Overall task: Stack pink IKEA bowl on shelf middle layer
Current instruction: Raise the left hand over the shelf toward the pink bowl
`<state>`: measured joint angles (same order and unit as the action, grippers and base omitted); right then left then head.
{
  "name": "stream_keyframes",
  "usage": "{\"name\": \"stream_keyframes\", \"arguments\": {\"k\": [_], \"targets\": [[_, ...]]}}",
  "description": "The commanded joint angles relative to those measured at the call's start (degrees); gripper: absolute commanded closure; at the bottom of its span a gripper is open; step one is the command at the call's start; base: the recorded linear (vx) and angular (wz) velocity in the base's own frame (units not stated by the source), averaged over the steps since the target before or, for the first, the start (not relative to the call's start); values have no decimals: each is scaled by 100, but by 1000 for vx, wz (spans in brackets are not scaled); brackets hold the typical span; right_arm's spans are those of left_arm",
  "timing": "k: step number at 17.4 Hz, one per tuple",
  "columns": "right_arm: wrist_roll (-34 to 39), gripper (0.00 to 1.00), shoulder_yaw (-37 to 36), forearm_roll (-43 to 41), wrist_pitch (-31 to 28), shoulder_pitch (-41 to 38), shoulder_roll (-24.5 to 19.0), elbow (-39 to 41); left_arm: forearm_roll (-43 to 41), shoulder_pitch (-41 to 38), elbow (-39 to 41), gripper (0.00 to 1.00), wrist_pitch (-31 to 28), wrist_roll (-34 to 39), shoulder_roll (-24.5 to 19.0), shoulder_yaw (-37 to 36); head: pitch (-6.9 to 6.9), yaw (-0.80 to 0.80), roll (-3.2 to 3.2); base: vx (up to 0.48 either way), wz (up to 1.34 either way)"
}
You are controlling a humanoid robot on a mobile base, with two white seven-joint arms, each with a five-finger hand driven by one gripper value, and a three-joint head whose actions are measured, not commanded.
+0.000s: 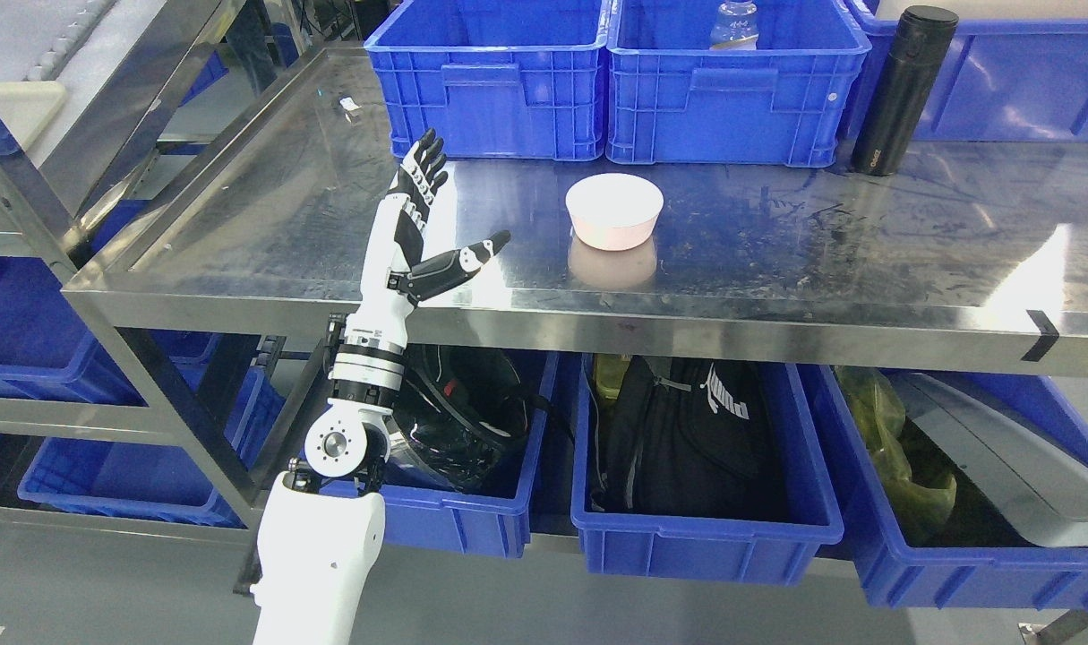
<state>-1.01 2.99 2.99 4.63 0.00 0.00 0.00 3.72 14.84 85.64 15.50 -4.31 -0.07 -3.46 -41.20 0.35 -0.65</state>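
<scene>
The left hand point(423, 228) stands upright over the front part of the steel shelf point(266, 215), fingers extended upward and thumb stuck out to the right, holding nothing. To its right, apart from it, the pink bowl point(614, 211) sits upright on the shelf, near the front edge. Only 1 bowl shows, so what it should stack on is unclear from here.

Behind it stand 2 blue crates point(615, 81), and further right a black flask point(902, 90) stands against a 3rd crate.

The risks, as I judge them: the polished steel looks slick, so a sideways touch from the thumb could push the bowl rightward instead of gripping it. The bowl's smooth, flaring wall could slip out of a loose pinch. A push toward the front could tip it over the edge into the bins point(705, 528) below. The right hand is out of view.
</scene>
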Motion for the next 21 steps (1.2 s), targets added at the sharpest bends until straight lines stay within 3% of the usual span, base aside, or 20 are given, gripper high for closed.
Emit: {"name": "stream_keyframes", "arguments": {"k": [1, 2, 4, 7, 11, 13, 17, 20, 21], "targets": [[-4, 0, 0, 0, 2, -26, 100, 100, -38, 37, -30, 0, 23, -235, -93, -50, 0, 0, 0, 0, 0], [-4, 0, 0, 0, 2, -26, 100, 100, -47, 54, -30, 0, 24, -489, -141, -33, 0, 0, 0, 0, 0], [-4, 0, 0, 0, 2, -26, 100, 100, -283, 203, -30, 0, 32, -982, -965, -32, 0, 0, 0, 0, 0], [-4, 0, 0, 0, 2, -26, 100, 100, -1475, 904, -30, 0, 41, -1631, -1731, -15, 0, 0, 0, 0, 0], [-4, 0, 0, 0, 2, -26, 100, 100, -3120, 1582, -30, 2, 488, -3309, -2417, -217, 0, 0, 0, 0, 0], [-4, 0, 0, 0, 2, -18, 100, 100, -3483, 1978, -39, 0, 778, -3541, -2620, -435, 0, 0, 0, 0, 0], [-4, 0, 0, 0, 2, -26, 100, 100, -3658, 2522, -153, 1, 754, -3838, -2359, -814, 0, 0, 0, 0, 0], [-4, 0, 0, 0, 2, -26, 100, 100, -4544, 3068, -582, 7, 701, -4410, -1464, -911, 0, 0, 0, 0, 0], [-4, 0, 0, 0, 2, -26, 100, 100, -5026, 3200, -758, 9, 631, -4908, -1226, -964, 0, 0, 0, 0, 0]]}}
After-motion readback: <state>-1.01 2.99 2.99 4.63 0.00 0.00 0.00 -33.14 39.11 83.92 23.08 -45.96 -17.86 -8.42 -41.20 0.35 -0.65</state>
